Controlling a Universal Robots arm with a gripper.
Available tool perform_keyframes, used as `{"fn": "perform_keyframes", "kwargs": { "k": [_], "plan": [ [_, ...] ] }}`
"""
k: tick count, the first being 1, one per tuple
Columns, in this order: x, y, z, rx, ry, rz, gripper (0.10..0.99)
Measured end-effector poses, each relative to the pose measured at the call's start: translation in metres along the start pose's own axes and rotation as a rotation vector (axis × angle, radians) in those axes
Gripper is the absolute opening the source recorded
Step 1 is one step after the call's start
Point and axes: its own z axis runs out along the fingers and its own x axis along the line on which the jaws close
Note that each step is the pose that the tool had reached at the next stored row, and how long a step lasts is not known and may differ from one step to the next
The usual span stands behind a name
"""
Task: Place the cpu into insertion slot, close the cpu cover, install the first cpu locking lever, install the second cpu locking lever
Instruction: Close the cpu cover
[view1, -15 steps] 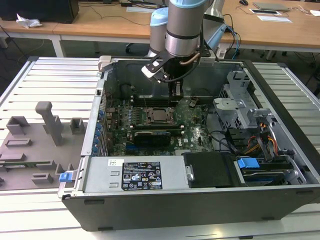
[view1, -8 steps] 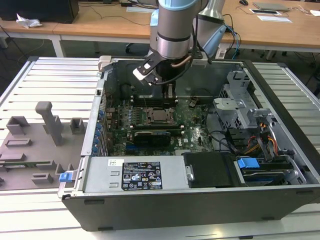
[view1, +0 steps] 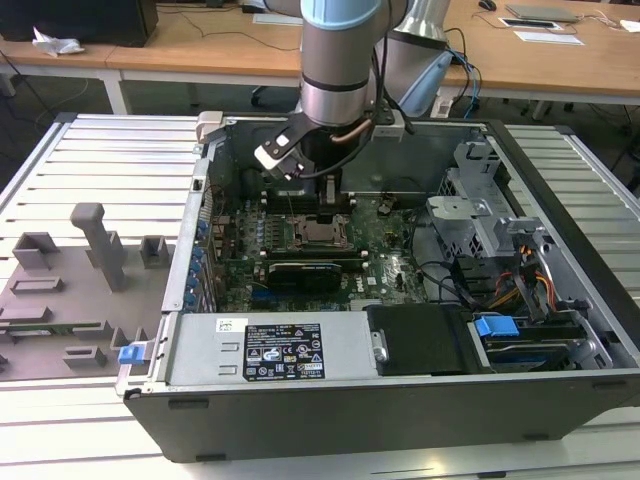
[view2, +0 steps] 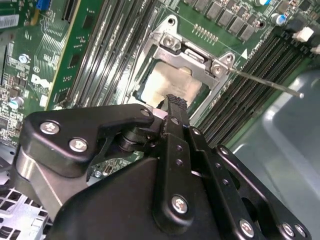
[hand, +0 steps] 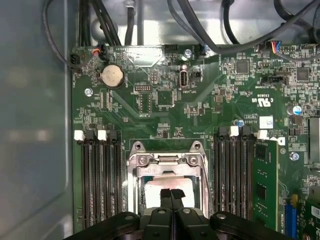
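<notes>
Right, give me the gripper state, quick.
Gripper: shut, fingertips together with nothing visible between them, right over the cpu; whether it touches the cpu cannot be told.

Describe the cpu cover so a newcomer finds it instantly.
In the open computer case, find the green motherboard and its two banks of long black memory slots. Between them sits the cpu cover, the only bright silver metal frame, with a square window showing the pale cpu.
</notes>
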Motion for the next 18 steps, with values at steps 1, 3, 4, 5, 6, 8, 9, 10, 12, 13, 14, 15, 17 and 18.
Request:
{"fn": "perform_keyframes", "kwargs": {
  "k": [1, 3, 4, 5, 6, 8, 9, 10, 12, 13, 14, 15, 17, 18],
  "plan": [
    [-0.0007, -0.0005, 0.0010, 0.000, -0.0001, 0.000, 0.106],
    [-0.0013, -0.0010, 0.0019, 0.000, -0.0002, 0.000, 0.106],
    [-0.0015, -0.0013, 0.0023, 0.000, -0.0002, 0.000, 0.106],
    [-0.0015, -0.0014, 0.0024, 0.000, -0.0002, 0.000, 0.106],
    [-0.0015, -0.0014, 0.0024, 0.000, -0.0004, 0.000, 0.106],
    [-0.0015, -0.0016, 0.0026, 0.000, -0.0002, 0.000, 0.106],
    [-0.0015, -0.0017, 0.0026, 0.000, -0.0002, 0.000, 0.106],
    [-0.0014, -0.0017, 0.0026, 0.000, 0.0000, -0.010, 0.106],
    [-0.0014, -0.0017, 0.0027, 0.000, 0.0009, -0.043, 0.106],
    [-0.0014, -0.0017, 0.0027, 0.000, 0.0015, -0.070, 0.106],
    [-0.0015, -0.0017, 0.0026, 0.000, 0.0020, -0.090, 0.106],
    [-0.0014, -0.0017, 0.0027, 0.000, 0.0026, -0.111, 0.106],
    [-0.0014, -0.0017, 0.0027, 0.001, 0.0035, -0.154, 0.106],
    [-0.0014, -0.0017, 0.0027, 0.001, 0.0039, -0.173, 0.106]
  ]
}}
